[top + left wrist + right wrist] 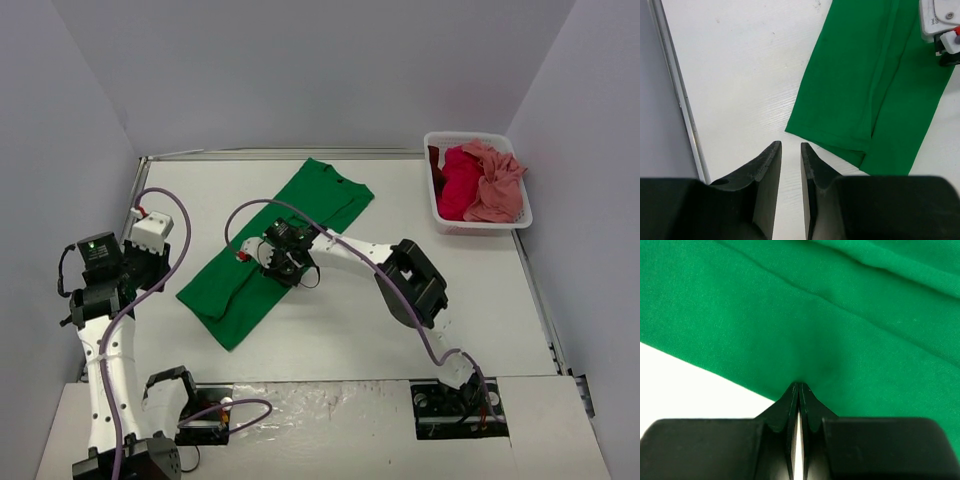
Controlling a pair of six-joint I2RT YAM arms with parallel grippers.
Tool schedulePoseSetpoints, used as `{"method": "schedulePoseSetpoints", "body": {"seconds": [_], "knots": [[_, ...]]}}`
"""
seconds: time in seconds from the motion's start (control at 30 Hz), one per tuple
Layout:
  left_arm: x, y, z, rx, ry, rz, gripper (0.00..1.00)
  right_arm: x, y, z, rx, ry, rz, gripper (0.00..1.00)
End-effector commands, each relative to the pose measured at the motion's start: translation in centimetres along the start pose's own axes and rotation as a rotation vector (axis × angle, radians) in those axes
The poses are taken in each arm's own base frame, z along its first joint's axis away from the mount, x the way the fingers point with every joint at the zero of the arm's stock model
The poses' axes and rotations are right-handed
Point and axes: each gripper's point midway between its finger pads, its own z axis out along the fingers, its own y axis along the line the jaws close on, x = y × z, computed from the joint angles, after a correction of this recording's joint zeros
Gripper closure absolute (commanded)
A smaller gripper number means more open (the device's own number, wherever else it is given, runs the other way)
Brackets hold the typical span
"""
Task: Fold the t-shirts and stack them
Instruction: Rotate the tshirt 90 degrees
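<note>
You lose the middle of the green t-shirt [325, 200] under the right end effector [285, 258]; right of that shirt, the basket [470, 226] wall masks the other t-shirts [480, 182] low down.

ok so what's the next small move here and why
Probably ease the left hand forward and to its right, onto the near hem of the green t-shirt. It hangs over bare table just short of that hem, jaws slightly apart and empty. The right hand is shut on the shirt's edge, with the cloth lying smooth at its tips.
</note>
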Motion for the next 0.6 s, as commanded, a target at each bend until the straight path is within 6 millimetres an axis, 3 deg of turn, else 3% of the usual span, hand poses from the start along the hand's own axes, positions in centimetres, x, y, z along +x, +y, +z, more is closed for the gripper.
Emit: {"method": "schedulePoseSetpoints", "body": {"seconds": [0.0, 0.13, 0.27, 0.57], "knots": [[-0.3, 0.1, -0.4, -0.014, -0.024, 0.011, 0.78, 5.6, 1.6, 0.5, -0.058, 0.162, 0.034, 1.0], [-0.8, -0.1, -0.6, 0.0, -0.035, 0.018, 0.78, 8.6, 1.8, -0.8, -0.062, 0.215, 0.071, 1.0], [-1.5, -0.3, -0.8, 0.025, -0.045, 0.025, 0.78, 10.3, 0.7, -3.2, -0.049, 0.22, 0.135, 1.0], [-2.7, -0.6, -1.1, 0.073, -0.055, 0.059, 0.75, 15.1, -3.6, -8.2, 0.039, 0.285, 0.269, 1.0]]}}
